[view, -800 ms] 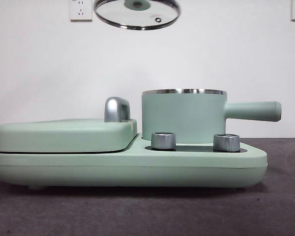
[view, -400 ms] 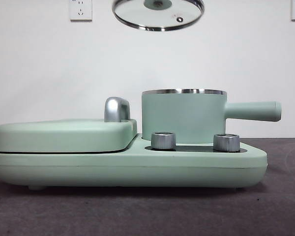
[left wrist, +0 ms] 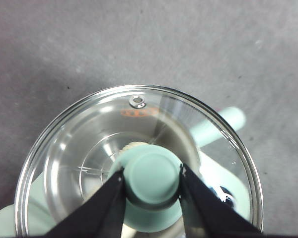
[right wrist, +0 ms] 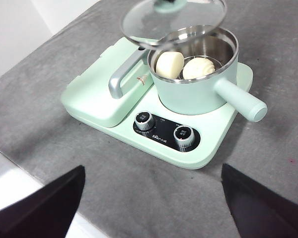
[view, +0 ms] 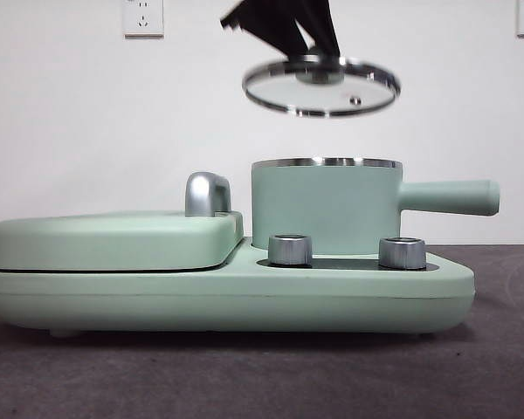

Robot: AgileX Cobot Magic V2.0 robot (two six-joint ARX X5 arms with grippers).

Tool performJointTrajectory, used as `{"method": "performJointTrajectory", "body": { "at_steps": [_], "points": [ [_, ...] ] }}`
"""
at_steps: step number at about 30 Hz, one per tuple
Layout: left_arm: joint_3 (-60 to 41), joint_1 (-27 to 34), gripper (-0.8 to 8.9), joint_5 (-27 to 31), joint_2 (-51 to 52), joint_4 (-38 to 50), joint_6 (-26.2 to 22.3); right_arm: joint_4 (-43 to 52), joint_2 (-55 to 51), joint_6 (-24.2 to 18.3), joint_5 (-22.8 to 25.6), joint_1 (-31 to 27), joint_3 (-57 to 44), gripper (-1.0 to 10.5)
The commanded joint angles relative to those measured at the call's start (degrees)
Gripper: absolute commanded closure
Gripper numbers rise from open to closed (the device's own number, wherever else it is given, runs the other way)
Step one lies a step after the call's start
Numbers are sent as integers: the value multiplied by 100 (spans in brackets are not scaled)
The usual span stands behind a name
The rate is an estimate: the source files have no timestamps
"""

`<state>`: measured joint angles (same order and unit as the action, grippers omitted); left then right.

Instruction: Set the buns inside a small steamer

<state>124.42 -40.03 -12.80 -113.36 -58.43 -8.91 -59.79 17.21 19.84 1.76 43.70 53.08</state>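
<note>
The small steamer point(view: 326, 206) is a mint-green pot with a steel rim and a straight side handle, standing on the right of the green cooker base point(view: 227, 292). In the right wrist view both buns lie inside the steamer point(right wrist: 193, 87): a smooth bun point(right wrist: 169, 64) beside a ridged bun point(right wrist: 198, 67). My left gripper point(left wrist: 152, 178) is shut on the green knob point(left wrist: 152, 174) of the glass lid point(left wrist: 84, 144). The lid point(view: 321, 85) hangs tilted above the pot, apart from the rim, under the left gripper point(view: 319, 61). My right gripper point(right wrist: 151, 198) stands open, back from the cooker.
A flat mint-green griddle lid point(view: 113, 240) with a chrome handle point(view: 207, 194) covers the cooker's left half. Two steel knobs point(view: 290, 250) sit on the front panel. The steamer's handle point(view: 450, 197) sticks out to the right. Grey cloth covers the table point(view: 262, 375).
The glass lid has moved right and down, from the top edge to just above the steamer, and the dark gripper holding it has come into the front view.
</note>
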Motion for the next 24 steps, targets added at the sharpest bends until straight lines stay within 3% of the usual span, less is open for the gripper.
{"method": "performJointTrajectory", "body": {
  "at_steps": [1, 24],
  "points": [
    [173, -48, 806, -33, -240, 109, -90, 68, -9, 107, 138, 42, 37, 510],
    [173, 31, 806, -20, -739, 442, 61, 68, -9, 208, 435, 42, 37, 510]
  ]
}}
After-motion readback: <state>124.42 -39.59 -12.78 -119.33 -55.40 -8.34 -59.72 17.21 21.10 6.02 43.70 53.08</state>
